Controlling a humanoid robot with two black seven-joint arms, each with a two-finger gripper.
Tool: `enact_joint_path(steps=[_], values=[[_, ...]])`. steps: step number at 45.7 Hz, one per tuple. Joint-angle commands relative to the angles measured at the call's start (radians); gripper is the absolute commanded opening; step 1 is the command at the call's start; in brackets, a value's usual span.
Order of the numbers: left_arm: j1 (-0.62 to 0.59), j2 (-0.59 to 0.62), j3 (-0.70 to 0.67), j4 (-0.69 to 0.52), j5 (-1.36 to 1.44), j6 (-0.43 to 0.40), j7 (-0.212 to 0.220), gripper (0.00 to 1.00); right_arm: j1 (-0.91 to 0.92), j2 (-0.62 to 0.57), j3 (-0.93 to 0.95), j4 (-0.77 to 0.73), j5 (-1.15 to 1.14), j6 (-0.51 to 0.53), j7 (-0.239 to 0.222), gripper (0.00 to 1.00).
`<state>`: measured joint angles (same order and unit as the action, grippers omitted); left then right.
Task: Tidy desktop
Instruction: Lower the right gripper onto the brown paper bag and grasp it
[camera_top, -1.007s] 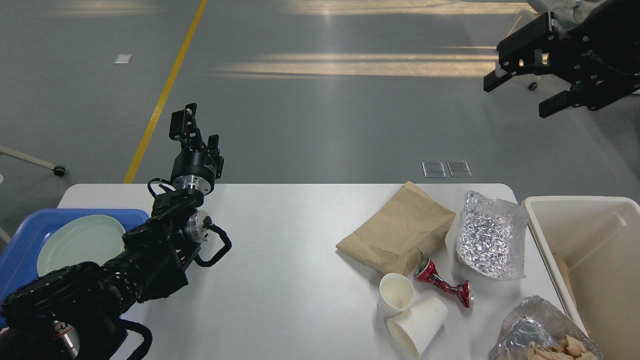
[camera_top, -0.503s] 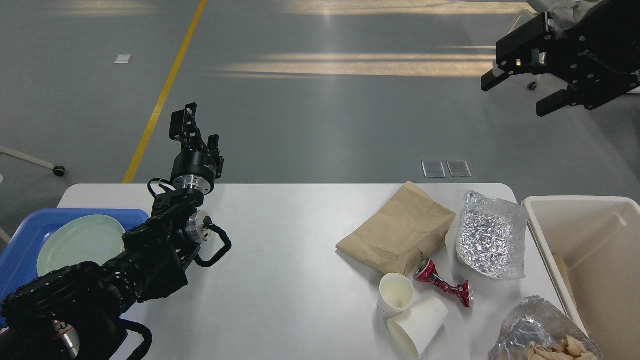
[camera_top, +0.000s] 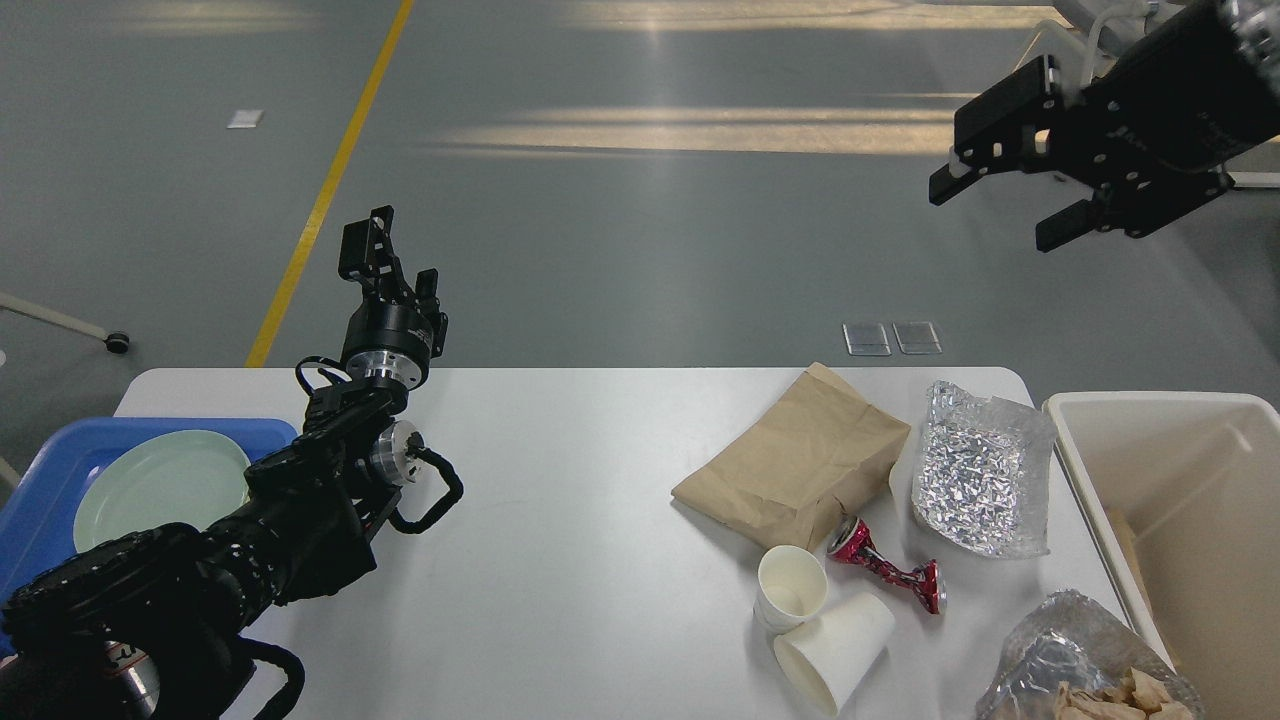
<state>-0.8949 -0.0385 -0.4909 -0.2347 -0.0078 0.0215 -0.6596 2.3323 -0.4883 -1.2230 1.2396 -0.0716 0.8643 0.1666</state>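
Black against the grey floor, our right end effector (camera_top: 1000, 200) hangs high over the far right of the scene with its two fingers spread apart and nothing between them. It is well above and apart from everything on the tabletop (camera_top: 560, 520). Our left end effector (camera_top: 385, 262) points up past the tabletop's far edge near the left corner; its fingers look parted and empty, though the view is narrow.

We judge the step in hand to be a reach by the right arm toward the litter, with no grasp begun. The next move calls for lowering over one piece and closing on it, then carrying it to the cream bin (camera_top: 1180, 420) at the right edge.

Rubbish crowds the right half: a brown paper bag (camera_top: 795, 460) lies flat, a crumpled foil bag (camera_top: 980, 480) just beside it toward the bin, a crushed red can (camera_top: 885, 568) at the paper bag's near corner, an upright paper cup (camera_top: 792, 585) touching a tipped one (camera_top: 835, 650), and a second foil bag (camera_top: 1070, 660) at the near right corner. A blue tray (camera_top: 50, 480) holding a pale green plate (camera_top: 160, 485) sits at the left edge.

Smooth white tabletop spans the middle; beyond it runs grey floor with a yellow line (camera_top: 330, 180).
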Motion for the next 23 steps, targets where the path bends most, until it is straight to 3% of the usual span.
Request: enact_joint_path(steps=[1, 5, 9, 17, 23], values=[[0.001, 0.000, 0.000, 0.000, 0.000, 0.000, 0.000, 0.98, -0.187, 0.004, 0.028, -0.002, 0.026, -0.181, -0.006, 1.00], [0.001, 0.000, 0.000, 0.000, 0.000, 0.000, 0.000, 0.98, -0.356, 0.011, 0.030, -0.023, 0.070, -0.352, -0.024, 1.00], [0.001, 0.000, 0.000, 0.000, 0.000, 0.000, 0.000, 0.98, -0.569, 0.045, 0.046, -0.110, 0.193, -0.519, -0.090, 1.00], [-0.001, 0.000, 0.000, 0.000, 0.000, 0.000, 0.000, 0.98, -0.813, 0.088, 0.145, -0.279, 0.277, -0.564, -0.101, 1.00], [-0.001, 0.000, 0.000, 0.000, 0.000, 0.000, 0.000, 0.98, -0.906, 0.105, 0.221, -0.324, 0.308, -0.564, -0.127, 1.00]])
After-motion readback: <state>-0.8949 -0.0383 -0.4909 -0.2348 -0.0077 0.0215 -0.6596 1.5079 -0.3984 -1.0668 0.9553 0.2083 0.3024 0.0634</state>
